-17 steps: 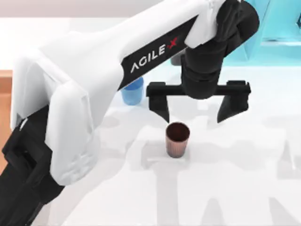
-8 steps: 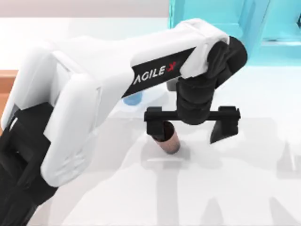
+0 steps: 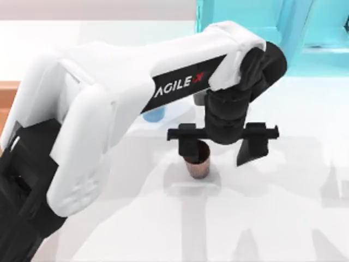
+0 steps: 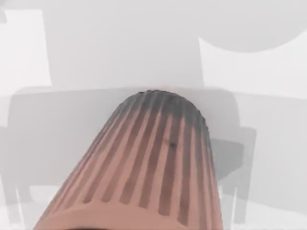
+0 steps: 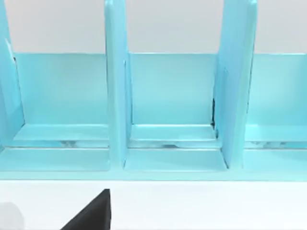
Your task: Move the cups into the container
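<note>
One long white AgileX left arm [image 3: 109,103] spans the pale worktop [image 3: 283,218]; a turquoise shelf-like cabinet [image 5: 172,105] stands behind. Its left gripper [image 3: 222,146], jaws spread, has one finger inside the upright ribbed coppery brown cup [image 3: 197,164]. The plain blue cup [image 3: 155,114] peeks from under the arm.

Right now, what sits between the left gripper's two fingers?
In the top view, one side of the brown cup stands upright between the left gripper's open fingers, one finger inside the cup, the other outside.

Since 1 s ago, the left tool [image 3: 221,147] has dropped around the brown cup [image 3: 197,165], narrowing slightly.
</note>
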Tool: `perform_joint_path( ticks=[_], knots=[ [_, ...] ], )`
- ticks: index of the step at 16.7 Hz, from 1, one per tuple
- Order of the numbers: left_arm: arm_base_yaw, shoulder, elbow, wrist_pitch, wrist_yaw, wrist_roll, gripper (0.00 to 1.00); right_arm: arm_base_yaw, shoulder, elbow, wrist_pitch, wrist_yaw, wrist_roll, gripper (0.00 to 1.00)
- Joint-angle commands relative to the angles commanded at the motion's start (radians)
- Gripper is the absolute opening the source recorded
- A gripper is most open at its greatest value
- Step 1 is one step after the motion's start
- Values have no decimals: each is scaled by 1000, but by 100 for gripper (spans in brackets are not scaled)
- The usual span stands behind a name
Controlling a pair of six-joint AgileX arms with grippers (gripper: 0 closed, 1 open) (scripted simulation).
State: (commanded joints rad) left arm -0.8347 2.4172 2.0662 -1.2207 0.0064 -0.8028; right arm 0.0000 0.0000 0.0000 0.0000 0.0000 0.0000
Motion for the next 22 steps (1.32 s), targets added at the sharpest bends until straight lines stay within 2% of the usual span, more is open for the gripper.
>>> perform_joint_path(
  ticks=[7,17,22],
  knots=[
    [0,0,0,0,0,0,2,0,0,0,0,0,0,100],
    [4,-3,-1,-2,0,3,0,0,0,0,0,0,0,100],
    [83,-150,-62,-74,-3,69,0,0,0,0,0,0,0,100]
  ],
)
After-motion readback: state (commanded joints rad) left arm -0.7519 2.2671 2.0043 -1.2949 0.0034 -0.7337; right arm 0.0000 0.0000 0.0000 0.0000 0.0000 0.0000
